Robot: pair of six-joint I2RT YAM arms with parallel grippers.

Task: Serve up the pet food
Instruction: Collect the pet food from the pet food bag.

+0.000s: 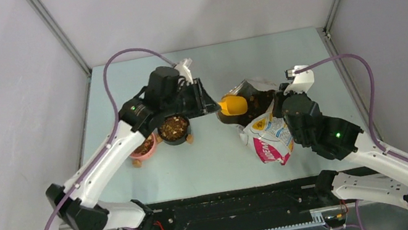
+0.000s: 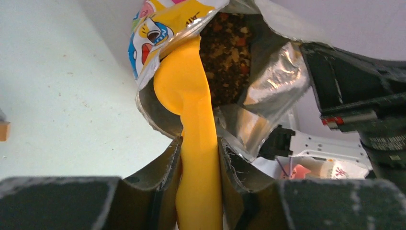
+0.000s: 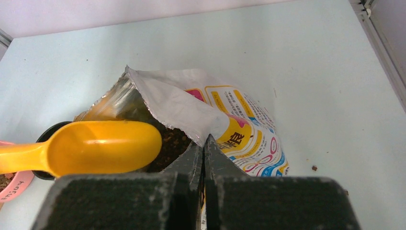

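Note:
The pet food is brown kibble inside the opened cartoon-cat bag, and it also shows in the right wrist view. My left gripper is shut on the handle of the yellow scoop. The scoop's bowl sits at the bag's mouth, just over the kibble. My right gripper is shut on the torn silver edge of the bag and holds the mouth open. From above, the right gripper is at the bag's far right side.
A black bowl with kibble in it stands under the left arm, and a pink bowl is beside it on the left. Nothing lies at the back. One stray pellet lies right of the bag.

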